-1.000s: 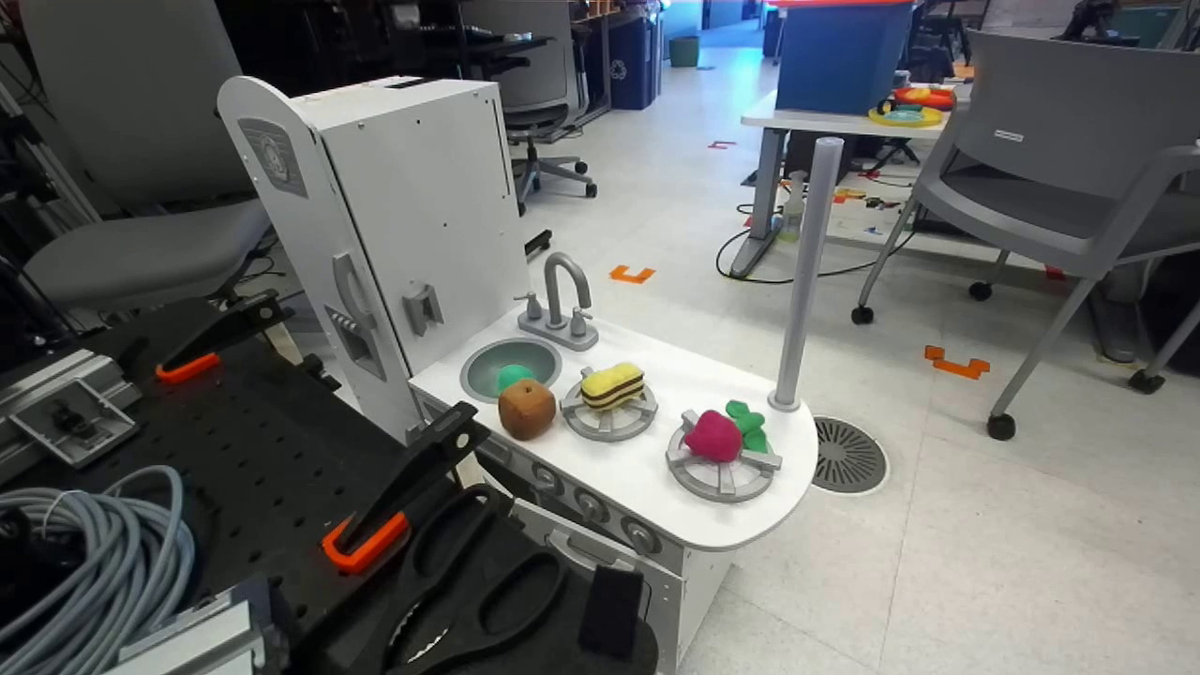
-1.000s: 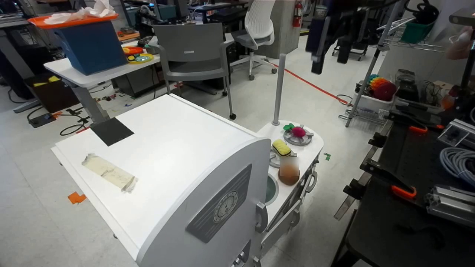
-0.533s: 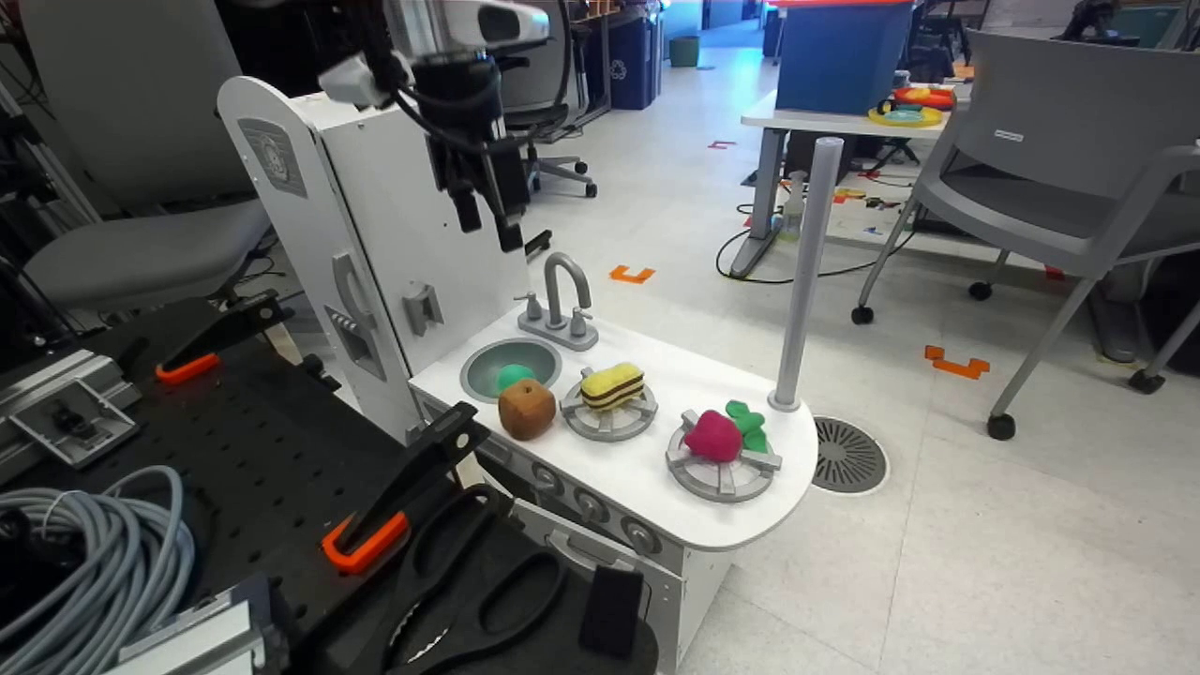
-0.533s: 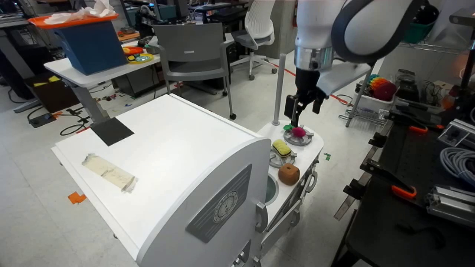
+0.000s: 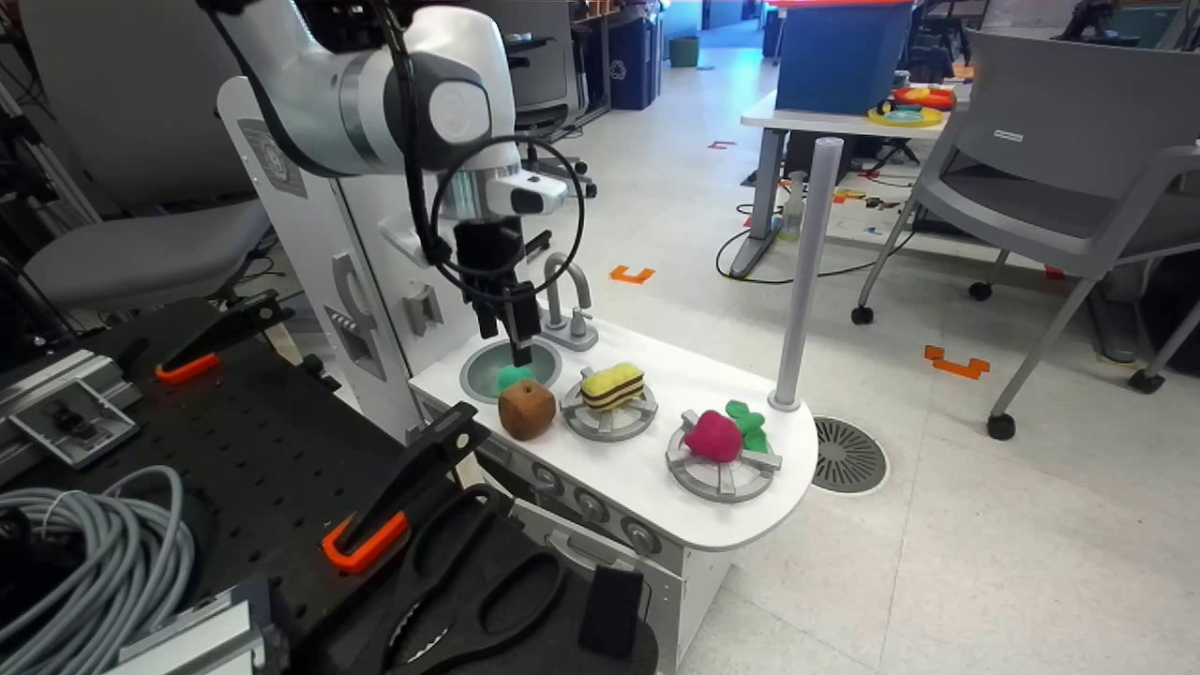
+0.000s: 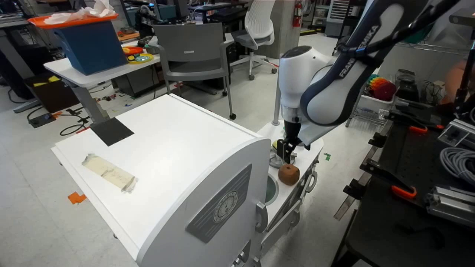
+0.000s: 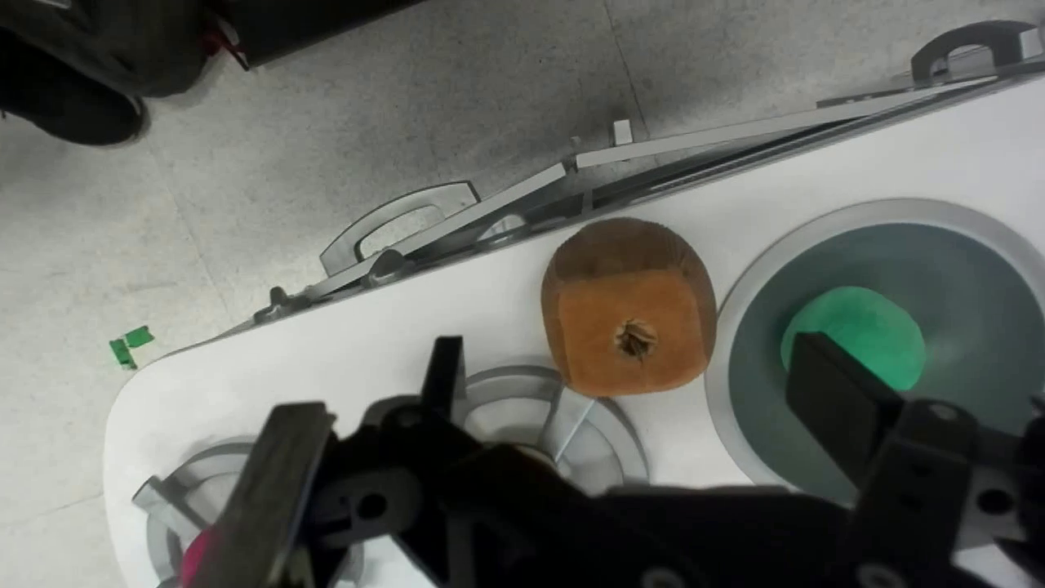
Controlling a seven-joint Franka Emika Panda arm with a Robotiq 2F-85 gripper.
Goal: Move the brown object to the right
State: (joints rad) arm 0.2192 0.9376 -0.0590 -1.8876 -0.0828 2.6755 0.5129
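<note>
The brown object (image 5: pixel 527 410) is a roundish lump with a small hole on top. It sits on the white toy kitchen counter between the sink and the middle burner, and it also shows in an exterior view (image 6: pixel 289 174). In the wrist view the brown object (image 7: pixel 629 298) lies ahead of and between my fingers. My gripper (image 7: pixel 630 347) is open and empty, its fingers spread wider than the object. In both exterior views the gripper (image 5: pixel 506 344) hangs above and a little behind the object, near the sink, not touching it.
The sink (image 5: pixel 476 356) holds a green ball (image 7: pixel 865 335). A yellow striped toy (image 5: pixel 612 386) rests on the middle burner, and a pink-and-green toy (image 5: pixel 714 437) on the end burner. The faucet (image 5: pixel 569 300), tall fridge (image 5: pixel 427 225) and grey post (image 5: pixel 808 281) rise around the counter.
The arm has come into view and lowered over the counter. The gripper has moved down towards the sink and the brown object. The toys have not moved.
</note>
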